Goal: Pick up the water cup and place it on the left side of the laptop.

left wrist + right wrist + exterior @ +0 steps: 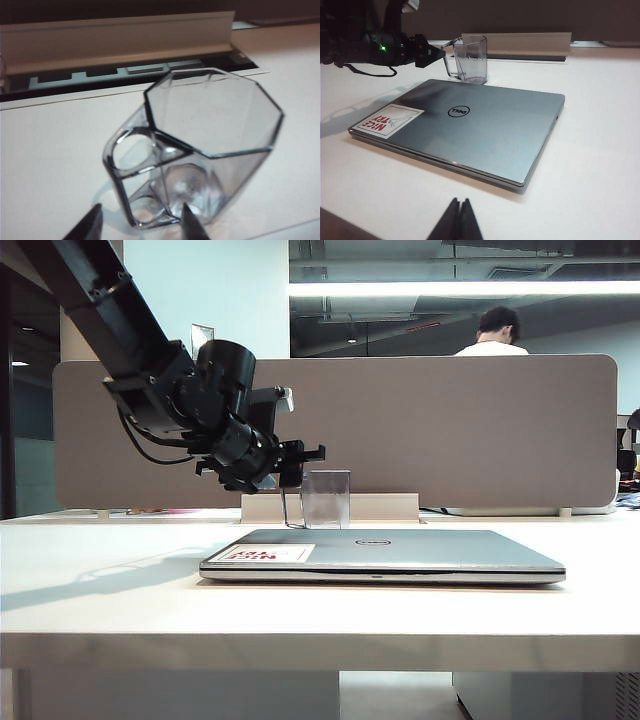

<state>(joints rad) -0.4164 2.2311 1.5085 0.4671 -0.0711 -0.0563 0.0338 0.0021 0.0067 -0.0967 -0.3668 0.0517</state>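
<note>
The water cup (326, 498), a clear grey-tinted faceted mug, stands upright on the white table (100, 590) just behind the closed silver laptop (400, 550). Its thin squarish handle points toward my left gripper (300, 465), which hangs low beside it. In the left wrist view the cup (210, 130) fills the frame. My left gripper (142, 222) is open, and the lower corner of the handle lies between its two dark fingertips. The right wrist view shows the laptop (485, 125), the cup (470, 60) beyond it, and my right gripper (460, 215) shut and empty over the near table.
A white raised strip (385, 506) runs along the table right behind the cup. Behind that stands a tall beige divider panel (450, 420), with a person (495, 335) beyond it. A white sticker with red print (265, 553) lies on the laptop lid.
</note>
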